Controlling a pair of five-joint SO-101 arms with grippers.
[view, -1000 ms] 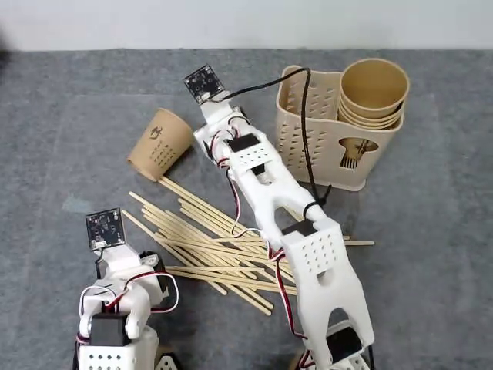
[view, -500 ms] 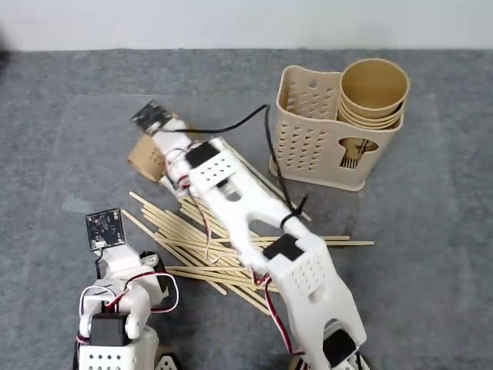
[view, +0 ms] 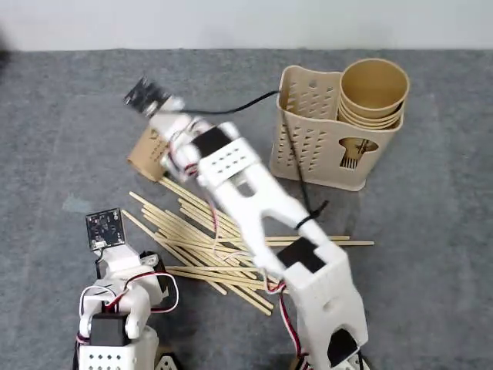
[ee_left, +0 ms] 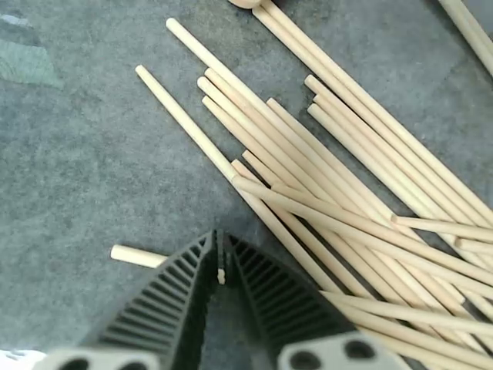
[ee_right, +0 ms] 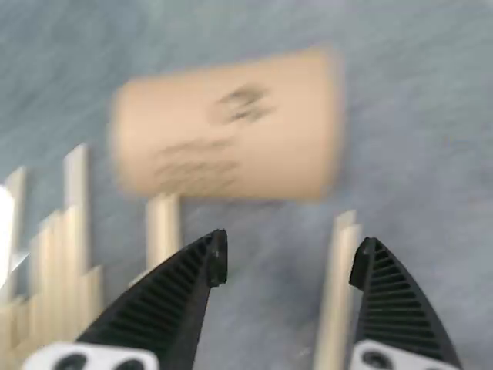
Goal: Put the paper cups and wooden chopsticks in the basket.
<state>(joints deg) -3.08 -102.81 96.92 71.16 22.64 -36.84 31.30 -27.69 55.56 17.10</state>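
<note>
Right gripper point(ee_right: 291, 258) is open, jaws spread just over the paper cup point(ee_right: 227, 123), seemingly not touching it. The cup lies on its side beside the chopsticks point(ee_left: 331, 185), apart from the basket point(view: 308, 139). Left gripper point(ee_left: 219, 250) is closed above the chopsticks.

You see a tan paper cup point(view: 143, 158) lying on its side beside pale wooden chopsticks point(view: 202, 231) strewn over the grey worktop point(view: 62, 139); stacked cups point(view: 374, 91) stand upright in the perforated beige basket point(view: 306, 142).

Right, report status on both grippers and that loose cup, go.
Right gripper open, poised at the lying paper cup. Left gripper shut, over the chopsticks; their ends sit close beside the cup. Basket holds stacked cups.
</note>
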